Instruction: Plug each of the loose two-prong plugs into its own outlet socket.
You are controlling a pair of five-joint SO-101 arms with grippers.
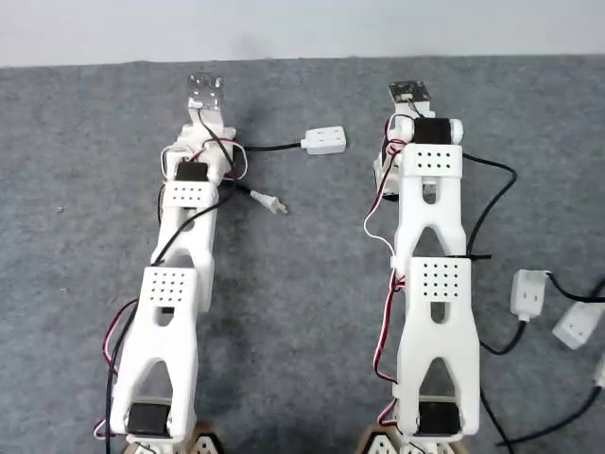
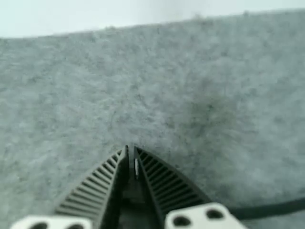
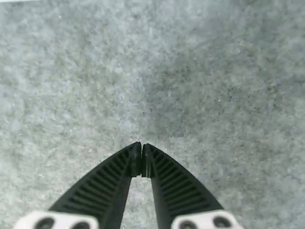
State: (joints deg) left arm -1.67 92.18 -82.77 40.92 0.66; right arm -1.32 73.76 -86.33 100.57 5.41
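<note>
- left gripper (image 1: 203,95): fingers pressed together, nothing pinched; hangs far out over the grey mat (image 1: 302,312), near its back edge.
- right gripper (image 1: 409,93): also pressed together and empty; stretched out the same way, beside the other arm.
- Probably a waiting pose (both arms straight, parallel, clear of the loose parts), so apparently no step of the task begun yet.
- two-prong plug (image 1: 274,203): lies flat on the mat just beside the left arm, prongs turned away from that arm; its black cord (image 1: 248,192) runs in under the arm.
- outlet socket (image 1: 324,141): lies near this plug, a little farther back, between the two arms; apart from the plug, not joined.
- Counted: one plug seen clearly; three sockets for sure, namely the one between the arms, a second socket (image 1: 527,291) and a third socket (image 1: 577,324) close together at the right side of the mat.
- One more white piece at the right border, too cut off to name.
- Likely spread this way to give each arm work on its own side.
</note>
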